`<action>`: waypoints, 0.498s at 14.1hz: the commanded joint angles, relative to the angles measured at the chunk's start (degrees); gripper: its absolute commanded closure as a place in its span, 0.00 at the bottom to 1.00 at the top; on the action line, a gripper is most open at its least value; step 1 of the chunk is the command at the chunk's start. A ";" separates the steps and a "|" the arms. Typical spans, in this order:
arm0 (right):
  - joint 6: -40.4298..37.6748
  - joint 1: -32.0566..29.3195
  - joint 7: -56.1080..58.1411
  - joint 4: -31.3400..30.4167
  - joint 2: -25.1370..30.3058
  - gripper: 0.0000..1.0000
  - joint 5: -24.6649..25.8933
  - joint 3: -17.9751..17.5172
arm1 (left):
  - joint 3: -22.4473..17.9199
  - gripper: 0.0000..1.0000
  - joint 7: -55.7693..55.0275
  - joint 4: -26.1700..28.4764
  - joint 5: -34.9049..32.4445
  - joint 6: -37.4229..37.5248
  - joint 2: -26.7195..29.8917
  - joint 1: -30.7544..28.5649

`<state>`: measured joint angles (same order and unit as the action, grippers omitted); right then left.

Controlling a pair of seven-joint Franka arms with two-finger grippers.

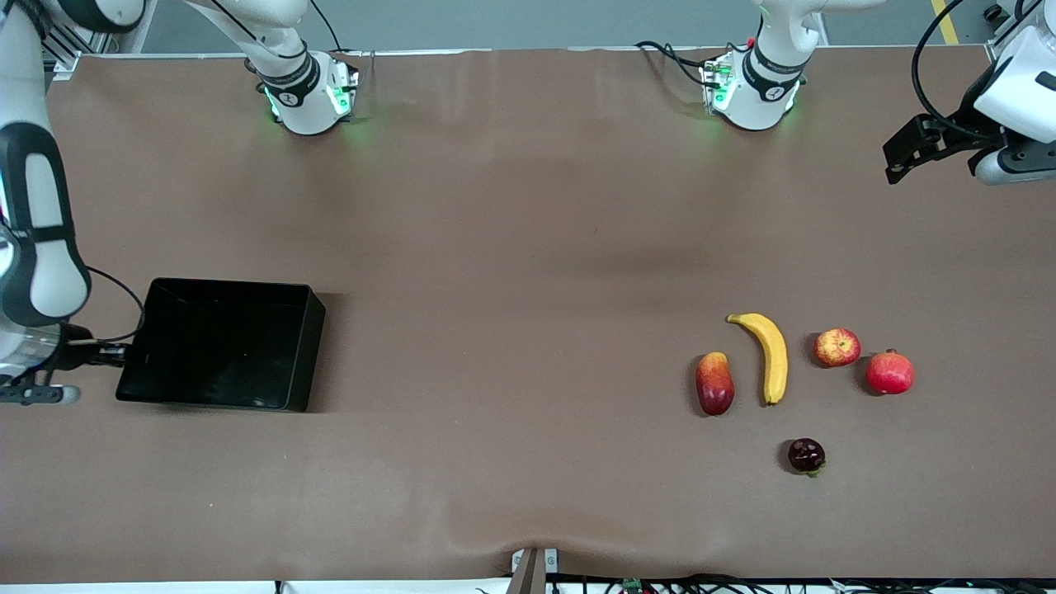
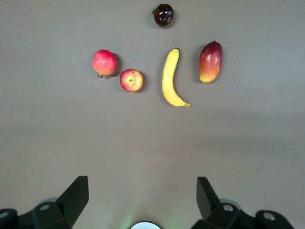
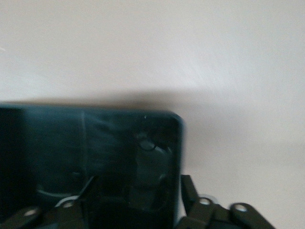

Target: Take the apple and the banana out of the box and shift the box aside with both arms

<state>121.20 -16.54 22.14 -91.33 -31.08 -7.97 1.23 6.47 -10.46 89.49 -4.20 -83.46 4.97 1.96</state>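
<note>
The yellow banana (image 1: pixel 771 355) lies toward the left arm's end of the table, with the small red-and-yellow apple (image 1: pixel 836 346) beside it. Both show in the left wrist view: banana (image 2: pixel 171 78), apple (image 2: pixel 131 79). The black box (image 1: pixel 223 342) sits at the right arm's end. My right gripper (image 1: pixel 124 356) is open at the box's end wall; in its wrist view (image 3: pixel 138 188) one finger is inside the box (image 3: pixel 86 148) and one (image 3: pixel 188 188) is outside. My left gripper (image 1: pixel 895 165) hangs open and empty (image 2: pixel 143 183) high above the table, apart from the fruits.
A red-yellow mango-like fruit (image 1: pixel 714 384) lies beside the banana. A round red fruit (image 1: pixel 890 373) lies beside the apple. A small dark purple fruit (image 1: pixel 806 455) lies nearer the front camera. The brown tablecloth (image 1: pixel 511 330) between box and fruits is bare.
</note>
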 commanded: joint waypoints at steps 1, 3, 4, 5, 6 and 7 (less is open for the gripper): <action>-3.59 4.31 -1.38 -1.74 7.68 0.00 -0.12 0.18 | -0.67 0.00 0.79 1.39 1.22 -0.91 1.53 -0.20; -6.14 7.12 -4.80 -1.92 11.29 0.00 0.23 0.18 | -0.67 0.00 0.71 1.39 0.95 -0.47 1.44 -0.20; -8.50 7.92 -6.65 -1.92 13.13 0.00 0.76 0.18 | -0.67 0.00 0.71 1.39 0.87 -0.47 1.35 -0.29; -10.79 8.71 -8.67 -2.01 14.98 0.00 1.28 0.18 | -0.67 0.00 0.71 1.30 0.60 -0.47 1.27 -0.29; -13.16 9.67 -10.08 -2.09 17.17 0.00 1.72 0.18 | -0.67 0.00 0.71 1.30 0.51 -0.47 1.27 -0.29; -15.45 10.29 -11.05 -2.27 19.37 0.00 2.08 0.18 | -0.67 0.00 0.71 1.30 0.51 -0.47 1.27 -0.38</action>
<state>108.57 -7.35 13.73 -91.24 -16.65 -7.20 1.13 6.04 -10.46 89.65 -4.18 -83.51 4.98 1.81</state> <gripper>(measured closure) 0.000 0.000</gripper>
